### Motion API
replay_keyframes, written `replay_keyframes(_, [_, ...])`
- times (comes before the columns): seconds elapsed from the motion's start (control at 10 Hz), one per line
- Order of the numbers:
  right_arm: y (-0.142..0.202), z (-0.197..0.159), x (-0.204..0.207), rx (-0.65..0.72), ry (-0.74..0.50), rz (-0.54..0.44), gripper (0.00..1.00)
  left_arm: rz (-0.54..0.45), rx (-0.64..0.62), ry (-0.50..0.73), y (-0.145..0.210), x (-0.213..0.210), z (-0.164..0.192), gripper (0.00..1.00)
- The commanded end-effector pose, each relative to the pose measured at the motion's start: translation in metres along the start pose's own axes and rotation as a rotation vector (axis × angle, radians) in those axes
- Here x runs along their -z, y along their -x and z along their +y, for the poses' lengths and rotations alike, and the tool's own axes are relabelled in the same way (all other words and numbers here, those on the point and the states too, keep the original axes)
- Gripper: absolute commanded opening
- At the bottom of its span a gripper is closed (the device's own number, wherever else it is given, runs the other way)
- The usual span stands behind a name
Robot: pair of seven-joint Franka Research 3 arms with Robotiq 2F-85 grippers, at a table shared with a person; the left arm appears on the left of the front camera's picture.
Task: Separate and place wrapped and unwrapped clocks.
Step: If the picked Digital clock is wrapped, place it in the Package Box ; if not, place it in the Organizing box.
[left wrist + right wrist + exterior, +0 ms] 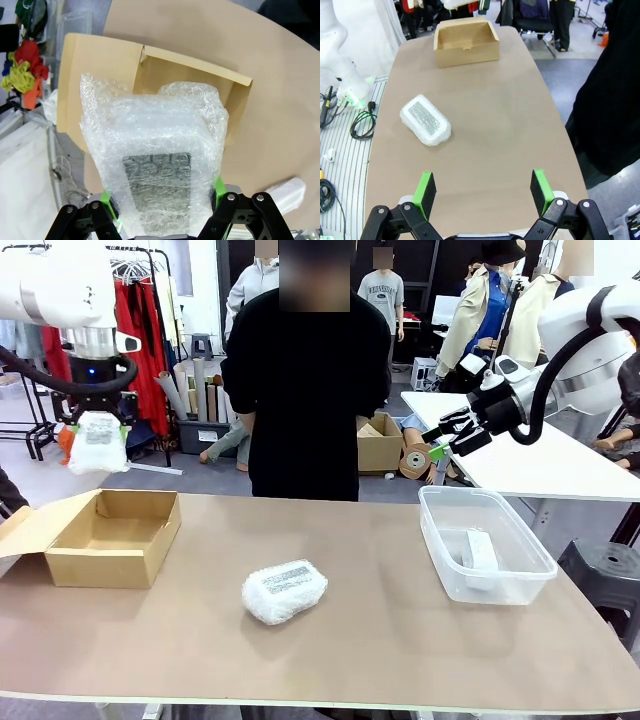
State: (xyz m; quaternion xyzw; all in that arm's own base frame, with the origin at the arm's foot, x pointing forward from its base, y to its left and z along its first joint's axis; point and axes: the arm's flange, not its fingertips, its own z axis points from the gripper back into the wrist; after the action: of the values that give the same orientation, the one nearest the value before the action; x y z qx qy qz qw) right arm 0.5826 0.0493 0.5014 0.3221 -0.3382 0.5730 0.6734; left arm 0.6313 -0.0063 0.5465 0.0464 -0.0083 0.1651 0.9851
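Note:
My left gripper [97,430] is shut on a wrapped clock [98,443], a white bubble-wrap bundle with a printed label, held high over the left end of the tan cardboard box [110,535]. In the left wrist view that bundle [155,150] sits between the green pads [107,201], with the box [195,75] below. A second wrapped clock [284,591] lies on the table's middle, also seen as a bundle [425,120] in the right wrist view. A bare white clock [480,550] lies inside the clear tub [436,540]. My right gripper [440,440] hangs open above the tub's far side, empty [482,186].
A person in black [305,390] stands at the far edge, hands off the table; the dark sleeve [615,100] shows in the right wrist view. The box's lid flap [35,525] lies open to the left. Cables [362,125] lie beside the table.

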Motion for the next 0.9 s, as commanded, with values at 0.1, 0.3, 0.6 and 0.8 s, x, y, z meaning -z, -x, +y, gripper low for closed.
replay_keyframes(0.1, [-0.001, 0.0, -0.001, -0.009, 0.002, 0.006, 1.0, 0.017, 0.046, -0.051, -0.016, 0.031, 0.002, 0.0])
replay_keyframes(0.3, [-0.001, 0.0, -0.001, -0.009, 0.002, 0.006, 1.0, 0.037, 0.101, -0.1, -0.02, 0.061, 0.003, 0.0])
replay_keyframes(0.6, [-0.001, 0.0, -0.001, -0.009, 0.002, 0.006, 1.0, 0.012, 0.214, -0.1, -0.024, 0.089, 0.006, 0.0])
replay_keyframes(0.8, [-0.001, 0.0, -0.001, -0.009, 0.002, 0.006, 1.0, -0.015, 0.27, -0.109, -0.022, 0.096, 0.006, 0.0])
